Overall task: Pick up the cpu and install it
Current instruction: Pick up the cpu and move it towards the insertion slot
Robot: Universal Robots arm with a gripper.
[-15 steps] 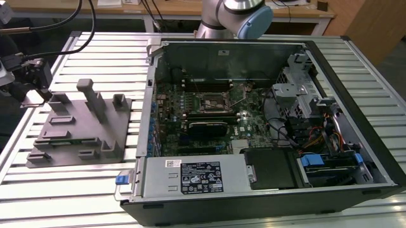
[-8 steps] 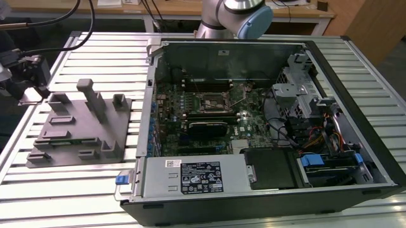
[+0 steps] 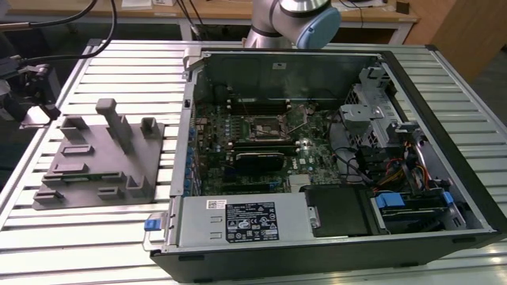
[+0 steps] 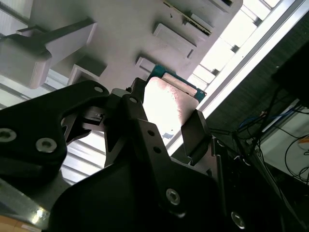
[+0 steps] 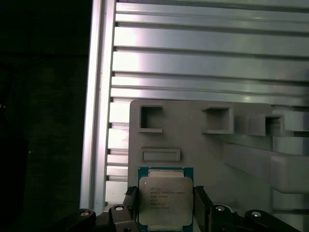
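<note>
**Cpu pinched by its edges beside the grey tray**

The cpu [image 5: 165,198] sits between the fingers [image 5: 200,205] of the gripper [image 5: 164,207], one dark finger against each of two opposite sides. As far as both wrist views show, the gripper is clenched on it. Holding it by the rim looks deliberate. The top plate stays uncovered, the underside is untouched, and the chip is kept flat and square, as a seat in a socket would demand. It already hangs clear of the tray.

The chip is a small flat square. Its brushed silvery lid glares white in the second wrist view, and a thin teal board rim shows around it. The fingers are matt black and blocky, with screw heads along their links.

Just past the gripper lies the tray [image 5: 203,154], dull grey plastic with a fine grainy surface, rectangular pockets and upright posts. Its pockets look shaped to park parts in fixed places. It rests on the desk [image 5: 193,63], which is made of long ribbed aluminium slats that shine under the light.

Well apart from the gripper, on the tray's other side, stands the open computer case [image 3: 443,119]. The dark square socket [image 3: 265,126] sits in the middle of its crowded board.
</note>
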